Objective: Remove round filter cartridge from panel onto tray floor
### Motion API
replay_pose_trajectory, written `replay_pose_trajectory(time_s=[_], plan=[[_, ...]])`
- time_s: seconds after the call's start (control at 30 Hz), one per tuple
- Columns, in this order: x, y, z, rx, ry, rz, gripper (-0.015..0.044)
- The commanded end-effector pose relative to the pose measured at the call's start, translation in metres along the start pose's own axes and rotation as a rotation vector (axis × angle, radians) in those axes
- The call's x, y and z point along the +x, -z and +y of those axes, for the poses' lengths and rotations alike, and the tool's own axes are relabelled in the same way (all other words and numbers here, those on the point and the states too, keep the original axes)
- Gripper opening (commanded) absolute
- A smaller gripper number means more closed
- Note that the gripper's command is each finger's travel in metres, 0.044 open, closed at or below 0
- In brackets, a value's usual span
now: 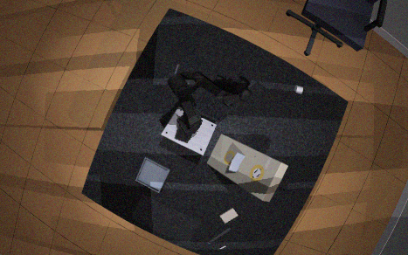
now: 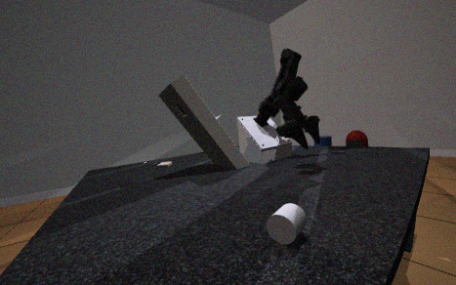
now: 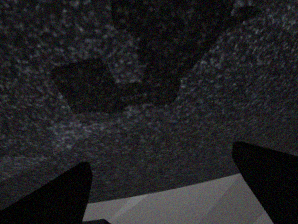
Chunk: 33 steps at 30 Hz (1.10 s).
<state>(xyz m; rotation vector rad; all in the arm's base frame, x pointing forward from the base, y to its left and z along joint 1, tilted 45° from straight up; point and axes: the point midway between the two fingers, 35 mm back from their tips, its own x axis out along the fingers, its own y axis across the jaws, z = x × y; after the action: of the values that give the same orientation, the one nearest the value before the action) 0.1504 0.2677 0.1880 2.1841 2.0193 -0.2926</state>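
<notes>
arm (image 2: 287, 93): raised | white cylinder (image 2: 286, 223): lying on dark table (image 2: 194, 234)

The service panel (image 1: 248, 171) is a beige slab, tilted on the dark table top, and its face carries 1 yellow-ringed round fitting and a whitish squarish block; which is the filter cartridge cannot be told at this size. The tray (image 1: 152, 174) is a shallow grey square lying flat, well apart from the panel, with nothing round on its floor.

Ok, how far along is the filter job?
Nothing looks done: no filter shows in the tray. The gripper hangs open and empty over the table, apart from the panel. Reaching the panel, pulling the filter and setting it down all remain.
</notes>
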Motion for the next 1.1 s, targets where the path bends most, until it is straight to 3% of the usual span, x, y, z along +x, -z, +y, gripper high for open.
replay_pose_trajectory(time_s=[0.0, 0.37, 0.7, 1.07], plan=[[0.000, 0.000, 0.001, -0.004, -0.001, 0.000, 0.0374], [-0.025, -0.007, 0.053, -0.369, -0.147, -0.060, 0.0094], [-0.061, -0.016, 0.101, -0.730, -0.271, -0.179, 0.0094], [-0.153, -0.041, 0.170, -1.357, -0.380, -0.541, 0.0094]])
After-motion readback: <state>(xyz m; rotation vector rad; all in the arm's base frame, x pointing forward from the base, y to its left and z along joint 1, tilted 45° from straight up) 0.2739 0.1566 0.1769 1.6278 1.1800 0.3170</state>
